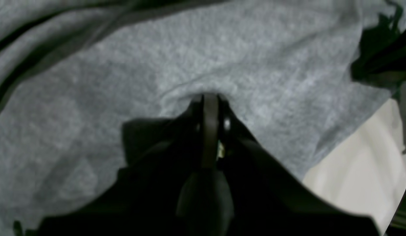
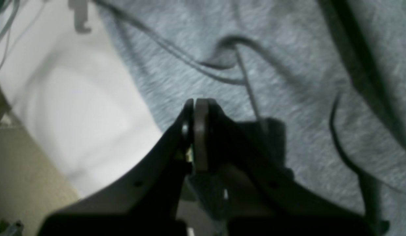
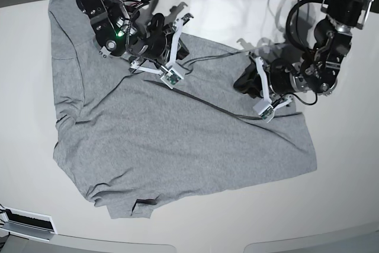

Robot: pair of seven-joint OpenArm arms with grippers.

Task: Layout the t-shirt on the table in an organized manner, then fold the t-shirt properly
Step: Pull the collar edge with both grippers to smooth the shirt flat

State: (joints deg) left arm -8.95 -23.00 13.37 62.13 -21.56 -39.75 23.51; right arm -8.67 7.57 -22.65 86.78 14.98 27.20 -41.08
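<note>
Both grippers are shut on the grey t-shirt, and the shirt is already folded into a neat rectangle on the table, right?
Not quite. Both grippers, left and right, are shut on the t-shirt, but it is not folded: the base view shows it spread out and wrinkled on the table.

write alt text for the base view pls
A grey t-shirt lies spread but rumpled on a white table, plain side up. Two robot arms reach in from the far side, the left gripper and right gripper each shut on its far edge.
</note>
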